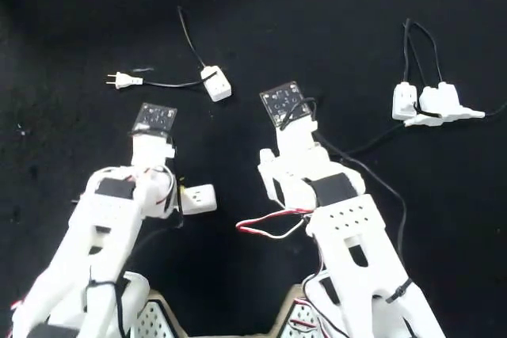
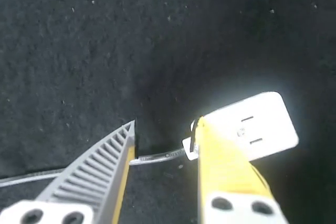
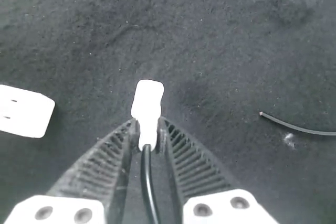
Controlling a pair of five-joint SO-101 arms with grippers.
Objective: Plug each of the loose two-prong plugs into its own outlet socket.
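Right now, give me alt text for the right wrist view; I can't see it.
The right gripper is shut on a white plug, whose black cord runs back between its fingers. A white outlet socket with two slots lies apart from it on the black table.

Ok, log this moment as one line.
left gripper: open, beside socket | right gripper: shut on plug | second plug: loose, not plugged in
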